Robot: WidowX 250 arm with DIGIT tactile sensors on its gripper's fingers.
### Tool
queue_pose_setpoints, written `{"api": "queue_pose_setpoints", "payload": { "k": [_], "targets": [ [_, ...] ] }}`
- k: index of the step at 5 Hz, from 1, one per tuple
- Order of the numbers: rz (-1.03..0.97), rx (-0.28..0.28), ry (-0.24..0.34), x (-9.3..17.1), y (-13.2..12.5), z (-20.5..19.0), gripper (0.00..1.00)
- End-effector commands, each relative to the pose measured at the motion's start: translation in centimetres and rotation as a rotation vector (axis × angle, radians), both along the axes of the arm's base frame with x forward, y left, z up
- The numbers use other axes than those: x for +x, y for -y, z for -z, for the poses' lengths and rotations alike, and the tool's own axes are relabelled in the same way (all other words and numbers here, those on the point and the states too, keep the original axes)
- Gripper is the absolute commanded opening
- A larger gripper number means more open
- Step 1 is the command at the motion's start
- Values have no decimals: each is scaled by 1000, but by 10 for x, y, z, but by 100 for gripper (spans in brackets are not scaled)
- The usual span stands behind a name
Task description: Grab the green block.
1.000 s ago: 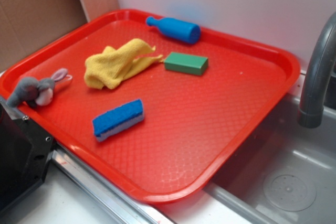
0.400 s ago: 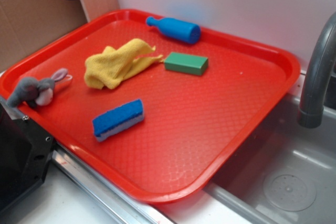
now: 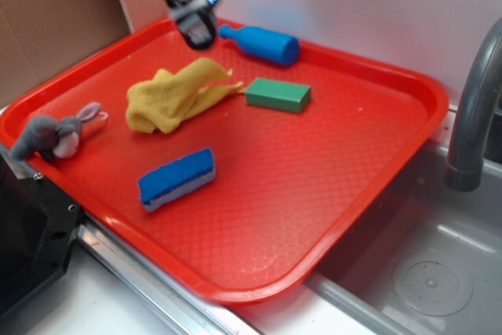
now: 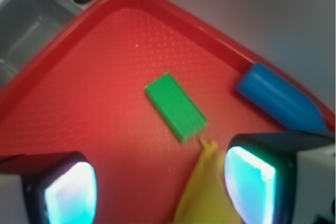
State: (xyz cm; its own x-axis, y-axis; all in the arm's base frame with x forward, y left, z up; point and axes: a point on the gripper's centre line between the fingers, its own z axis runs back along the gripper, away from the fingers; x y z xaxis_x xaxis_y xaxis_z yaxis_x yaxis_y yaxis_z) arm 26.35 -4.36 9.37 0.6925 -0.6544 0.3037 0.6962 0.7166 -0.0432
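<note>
Nearest the exterior camera, at the lower left: a black box-like corner (image 3: 31, 233) on a pale counter, touching the edge of a red tray (image 3: 259, 288). To the right, a grey sink basin (image 3: 423, 272) with a curved grey faucet (image 3: 471, 115) rising at the frame edge.

On the tray's near half: a blue-topped, white-bottomed sponge (image 3: 177, 179), lying flat. Further left, against the tray's rim: a small grey plush bunny (image 3: 55, 134) on its side.

Mid-tray: a crumpled yellow cloth (image 3: 176, 93), one corner stretching toward the green block (image 3: 278, 94). Lies flat just right of that cloth tip, apart from the sponge and short of the tray's far rim. Long axis running left to right in the exterior view, dipping slightly toward the right end; broad green face up, darker side facing the camera. In the wrist view, the same green block (image 4: 175, 106) set diagonally, from upper left to lower right, lower end just beside the yellow cloth tip (image 4: 207, 182).

Farther back: a blue bottle-shaped toy (image 3: 260, 42) on its side near the far rim, narrow neck pointing left.

Above the tray's far left: the gripper (image 3: 196, 30), hanging in the air over the cloth's far edge, well left of the block, touching nothing. Fingers (image 4: 63, 192) spread apart in the wrist view, nothing pinched between.

Behind: brown cardboard (image 3: 47, 21) at left, a white wall (image 3: 353, 5) beyond.
</note>
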Motion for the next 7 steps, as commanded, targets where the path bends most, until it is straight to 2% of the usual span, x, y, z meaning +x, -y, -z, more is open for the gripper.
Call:
{"api": "queue_pose_setpoints", "payload": {
  "k": [1,2,3,4,5,6,7],
  "targets": [
    [146,68,34,45,26,38,100],
    [210,74,20,27,33,52,100],
    [261,69,-6,19,34,66,83],
    [274,69,-20,18,35,69,0],
    [228,97,-27,18,36,68,0],
    [-27,190,-12,15,32,29,0],
    [-276,190,-32,6,32,-20,0]
  ]
}}
